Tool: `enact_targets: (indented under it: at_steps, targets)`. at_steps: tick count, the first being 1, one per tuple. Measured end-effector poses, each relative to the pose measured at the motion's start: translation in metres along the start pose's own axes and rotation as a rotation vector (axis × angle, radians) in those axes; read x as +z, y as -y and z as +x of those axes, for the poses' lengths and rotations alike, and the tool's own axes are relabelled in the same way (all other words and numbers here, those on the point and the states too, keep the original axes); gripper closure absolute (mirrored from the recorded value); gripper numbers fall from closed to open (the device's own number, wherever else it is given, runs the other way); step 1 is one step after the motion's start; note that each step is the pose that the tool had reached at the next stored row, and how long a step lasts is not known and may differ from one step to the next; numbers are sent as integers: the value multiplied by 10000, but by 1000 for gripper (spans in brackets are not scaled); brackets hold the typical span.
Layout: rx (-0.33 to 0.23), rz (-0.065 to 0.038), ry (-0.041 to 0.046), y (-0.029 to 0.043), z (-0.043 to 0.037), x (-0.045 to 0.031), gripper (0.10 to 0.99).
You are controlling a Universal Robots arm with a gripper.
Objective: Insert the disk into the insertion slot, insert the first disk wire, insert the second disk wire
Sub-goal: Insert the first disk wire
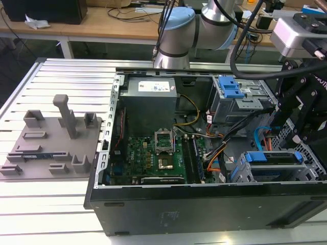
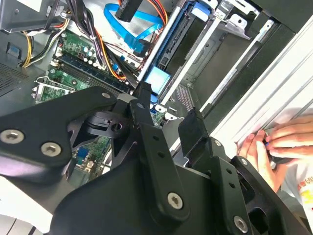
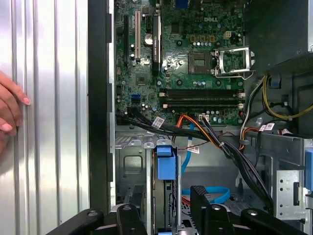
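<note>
1. Sitting in the insertion slot: disk, long axis running across the exterior view, blue tab end toward the motherboard.
2. Hovering open close by: claw, gripping nothing.

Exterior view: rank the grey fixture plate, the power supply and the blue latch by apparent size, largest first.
1. grey fixture plate
2. power supply
3. blue latch
The gaps are clear, so nearness does not blur the order.
</note>
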State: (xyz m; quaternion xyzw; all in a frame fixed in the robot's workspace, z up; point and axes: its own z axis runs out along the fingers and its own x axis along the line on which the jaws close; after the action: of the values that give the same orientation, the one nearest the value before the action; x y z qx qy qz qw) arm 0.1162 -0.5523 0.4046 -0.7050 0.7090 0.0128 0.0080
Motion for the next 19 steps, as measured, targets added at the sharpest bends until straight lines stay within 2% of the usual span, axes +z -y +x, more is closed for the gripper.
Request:
enact_targets:
  at_steps: [4, 6, 8, 9, 10, 11, 13, 14, 15, 16, 17, 19]
  targets:
    - [0, 0, -7, 0, -2, 3, 584]
    - [-1, 1, -161, 1, -27, 2, 584]
    - [4, 4, -649, 0, -105, 5, 584]
    - [5, 5, -860, 0, -137, 4, 584]
    - [8, 7, -1344, -1, -195, 7, 584]
    - [3, 9, -1662, -1, -219, 6, 584]
    - [-36, 16, -2472, -2, -292, 10, 584]
    - [-55, 18, -2728, -2, -317, 10, 584]
    - [-67, 20, -3107, -2, -346, 11, 584]
    - [-68, 19, -3552, -2, -378, 12, 584]
    - [-16, 12, -3884, -2, -400, 19, 584]
    - [320, -45, -3891, -2, -400, 24, 584]
